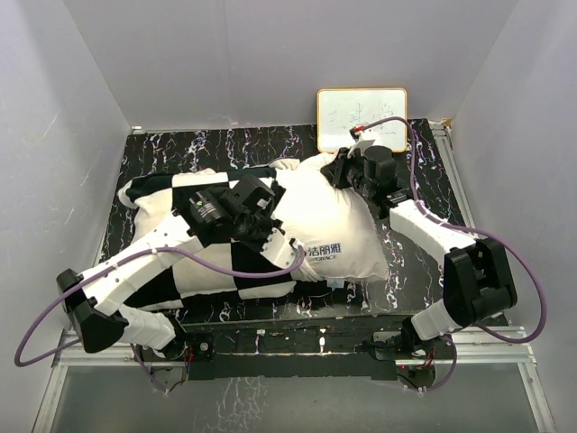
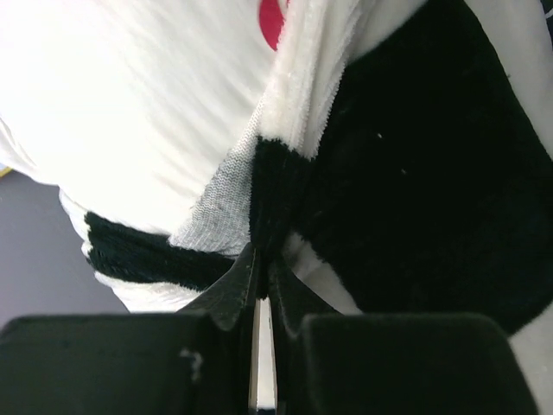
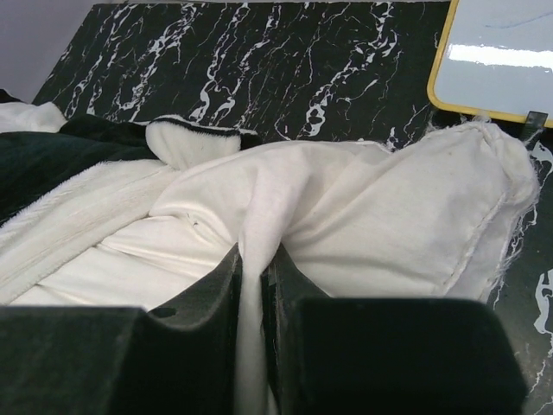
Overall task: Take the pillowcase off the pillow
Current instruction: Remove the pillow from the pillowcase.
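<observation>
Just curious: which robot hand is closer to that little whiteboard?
Right. The right gripper pinches the pillow close to the whiteboard; the left gripper grips the pillowcase, farther left.

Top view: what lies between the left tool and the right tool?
In the top view, the uncovered white pillow spans the stretch between the left tool, pinching the pillowcase edge, and the right tool, pinching pillow fabric.

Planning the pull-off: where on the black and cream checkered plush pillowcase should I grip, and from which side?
Grip the checkered pillowcase at its open hem, the folded edge lying across the plump plain white pillow. Come from the covered left end, so the pull runs away from the exposed pillow. The left end effector pinches that hem; the right end effector pinches a pillow fold.
</observation>
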Motion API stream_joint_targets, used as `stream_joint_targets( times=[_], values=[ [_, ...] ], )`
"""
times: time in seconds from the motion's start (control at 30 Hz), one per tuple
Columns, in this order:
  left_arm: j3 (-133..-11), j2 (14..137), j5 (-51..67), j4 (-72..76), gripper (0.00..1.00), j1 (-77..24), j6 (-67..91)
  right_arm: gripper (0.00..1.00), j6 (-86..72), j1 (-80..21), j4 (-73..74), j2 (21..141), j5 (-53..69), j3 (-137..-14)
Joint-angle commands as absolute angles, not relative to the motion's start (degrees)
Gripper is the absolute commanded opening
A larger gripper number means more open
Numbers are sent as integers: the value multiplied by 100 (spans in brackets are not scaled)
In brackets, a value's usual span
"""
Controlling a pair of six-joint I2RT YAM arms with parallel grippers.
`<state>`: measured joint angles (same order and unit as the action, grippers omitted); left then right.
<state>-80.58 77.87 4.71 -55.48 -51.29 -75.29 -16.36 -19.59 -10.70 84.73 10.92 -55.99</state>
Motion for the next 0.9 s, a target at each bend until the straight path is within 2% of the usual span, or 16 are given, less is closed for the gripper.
stream_joint_targets(
  times=[0.0,0.07,0.1,0.23,0.3,0.33,0.5,0.63,0.73,0.8,0.87],
  values=[
    [-7541,7201,324,-7579,0,-4940,-7071,8,-1294,-1161,-720,8682,-41,-5831],
    [-7380,7124,385,-7363,0,-4930,-7079,10,-1491,-1172,-788,8548,342,-5987],
    [-7316,7122,413,-7207,0,-4930,-7077,17,-1596,-1177,-768,8470,513,-6083],
    [-7262,7289,454,-6262,0,-4921,-6842,59,-1780,-1187,-661,7792,869,-6204],
    [-7252,7421,453,-5926,0,-4906,-6757,93,-1752,-1180,-582,7314,892,-6123],
    [-7251,7486,475,-5813,0,-4903,-6727,98,-1723,-1170,-483,7113,926,-6072],
    [-7392,7741,701,-5465,0,-4867,-6549,98,-1763,-1167,368,6363,1166,-5436],
    [-7565,7789,825,-5483,2,-4860,-6581,98,-2080,-1167,198,5905,1483,-4163],
    [-7720,7738,1075,-5486,20,-4860,-6712,98,-2293,-1169,-204,5974,2263,-3683],
    [-7910,7727,1379,-5563,39,-4860,-6802,98,-2456,-1182,-382,6188,2768,-3608],
    [-8115,7696,1765,-5614,53,-4870,-6841,96,-2602,-1187,-535,6366,3132,-3626]
  ],
)
